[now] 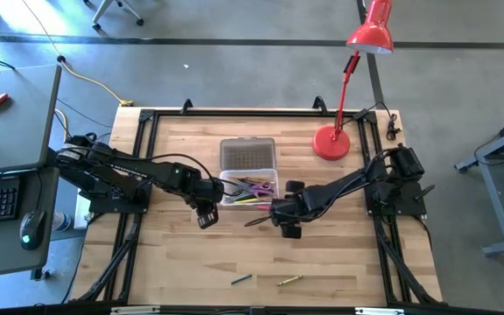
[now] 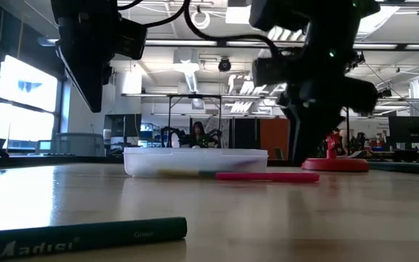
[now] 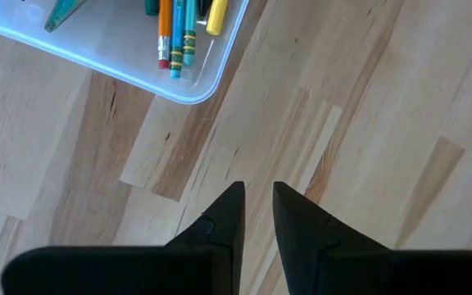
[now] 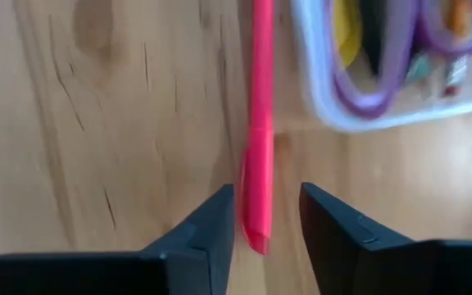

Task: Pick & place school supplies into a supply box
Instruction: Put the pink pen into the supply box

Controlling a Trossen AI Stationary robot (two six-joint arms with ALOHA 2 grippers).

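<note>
My right gripper [image 4: 265, 215] hung just beside the supply box [image 1: 272, 191], fingers apart, with a pink marker [image 4: 260, 123] lying on the table [image 1: 322, 262] between them, and from the low view I could not tell whether the fingers touched it. The marker lay alongside the box wall, outside it. My left gripper [image 3: 256, 209] hovered near the box's other corner, its fingers a little apart and holding nothing.

Inside the box lay the purple-handled scissors [image 4: 383, 65] and a bundle of pencils [image 3: 174, 33] (orange, teal, yellow among them). The ribbed lid [image 1: 248, 153] sat on the table touching the box's far side. A red desk lamp [image 1: 339, 131] stood near the far right corner, well clear of my arms. Two supplies lay loose near the front edge: a dark green pencil [image 2: 86, 234] and a yellowish one [image 1: 289, 280]. The green one read "Madisi" and "Green" in pale lettering.
</note>
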